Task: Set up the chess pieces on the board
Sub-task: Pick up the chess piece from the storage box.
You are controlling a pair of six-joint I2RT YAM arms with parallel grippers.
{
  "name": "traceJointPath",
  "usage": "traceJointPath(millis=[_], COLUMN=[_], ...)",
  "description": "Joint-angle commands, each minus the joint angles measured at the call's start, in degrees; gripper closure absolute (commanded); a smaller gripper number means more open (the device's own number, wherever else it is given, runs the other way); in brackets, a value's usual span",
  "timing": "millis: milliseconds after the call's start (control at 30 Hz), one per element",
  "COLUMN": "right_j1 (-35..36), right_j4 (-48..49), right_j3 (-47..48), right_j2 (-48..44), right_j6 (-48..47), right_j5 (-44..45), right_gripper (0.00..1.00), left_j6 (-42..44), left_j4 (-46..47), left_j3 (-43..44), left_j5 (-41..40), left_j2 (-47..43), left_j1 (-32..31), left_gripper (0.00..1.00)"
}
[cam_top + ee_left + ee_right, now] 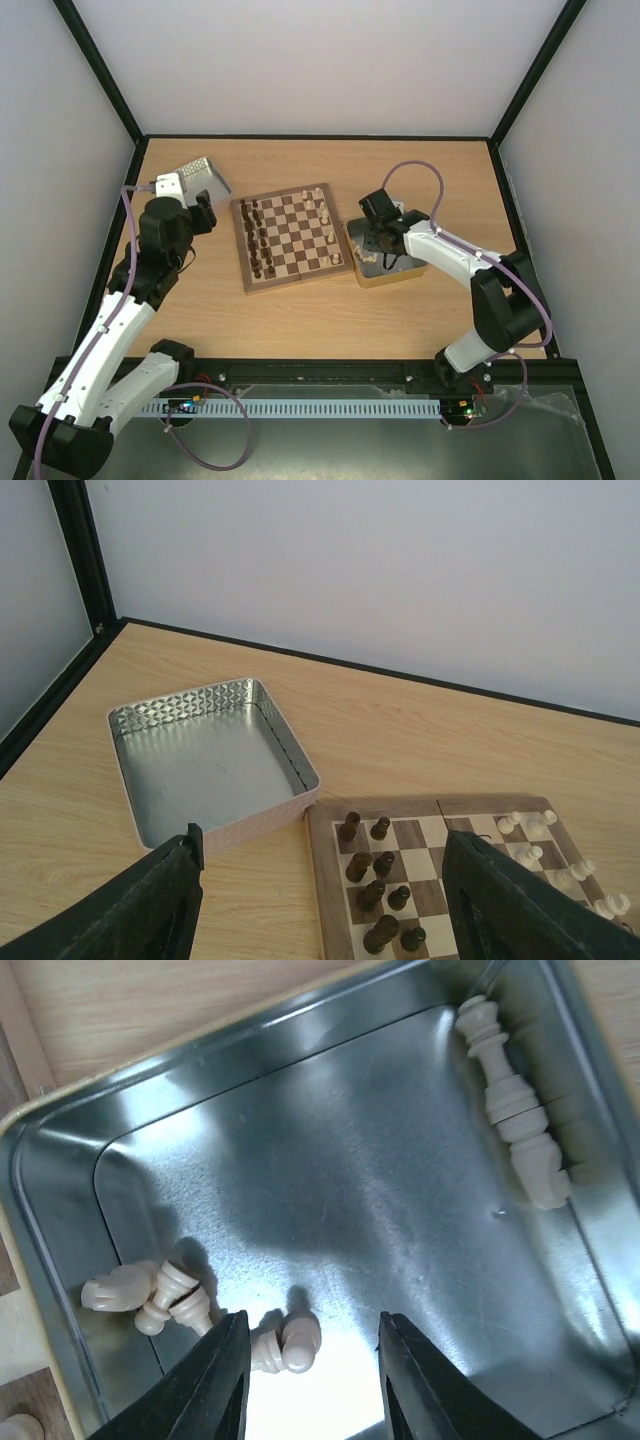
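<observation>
- Black fingers (225,1380) of the right gripper (312,1320) fill the 6 o'clock edge of the right wrist view. They stand apart, released, with nothing pinched between them.
- One cream pawn (285,1345) lies on its side in the gap between those fingers, nearer the 7 o'clock one. Whether it touches that finger I cannot tell.
- It rests on the shiny floor of the gold-rimmed tin (380,1160), which the right gripper hangs over.
- More cream chess pieces (150,1295) lie tumbled together at 8 o'clock on that floor, close to the wall.
- Others lie end to end along the wall at 2 o'clock.
- From above, the gold-rimmed tin (380,283) sits just beside the board (290,237), at its 3 o'clock edge.
- The board lies near the middle of the table (300,320), turned slightly off square.
- Dark pieces (255,240) stand upright in the columns along its 9 o'clock side.
- Several cream chess pieces (325,225) stand upright on its 3 o'clock side, with open squares between them.
- The left gripper (325,835) hangs with its fingers spread wide, unclenched and holding nothing.
- It sits above the table between the board's 9 o'clock edge and the silver tin (200,760).
- That silver tin holds nothing visible and lies at 10 o'clock of the board, its near corner just beside the board's corner.
</observation>
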Motion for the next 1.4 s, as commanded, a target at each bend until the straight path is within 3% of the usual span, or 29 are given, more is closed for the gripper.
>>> traceJointPath(millis=[0, 267, 633, 933, 1167, 1367], right_j1=[0.22, 0.22, 0.22, 0.24, 0.22, 0.22], right_j4=[4.54, 4.94, 4.55, 4.55, 3.46, 4.21], right_j3=[-1.29, -1.67, -3.38, -3.28, -1.16, 0.78], right_j2=[1.46, 6.01, 7.77, 6.36, 2.24, -0.97], right_j6=[1.29, 3.47, 4.67, 5.57, 5.51, 4.39], right_j5=[-3.43, -2.83, -3.04, -1.77, 4.74, 4.78], right_gripper=[0.66, 0.76, 0.78, 0.98, 0.98, 0.98], left_j6=[0.47, 0.51, 0.78, 0.75, 0.73, 0.73], left_j4=[1.34, 1.34, 1.48, 1.38, 1.42, 1.4], left_j3=[-0.28, -0.32, -0.34, -0.31, -0.33, -0.35], left_j5=[0.25, 0.49, 0.36, 0.26, 0.3, 0.23], left_j2=[0.11, 0.39, 0.45, 0.42, 0.24, 0.22], left_j1=[0.53, 0.56, 0.5, 0.57, 0.61, 0.58], left_gripper=[0.32, 0.32, 0.32, 0.32, 0.32, 0.32])
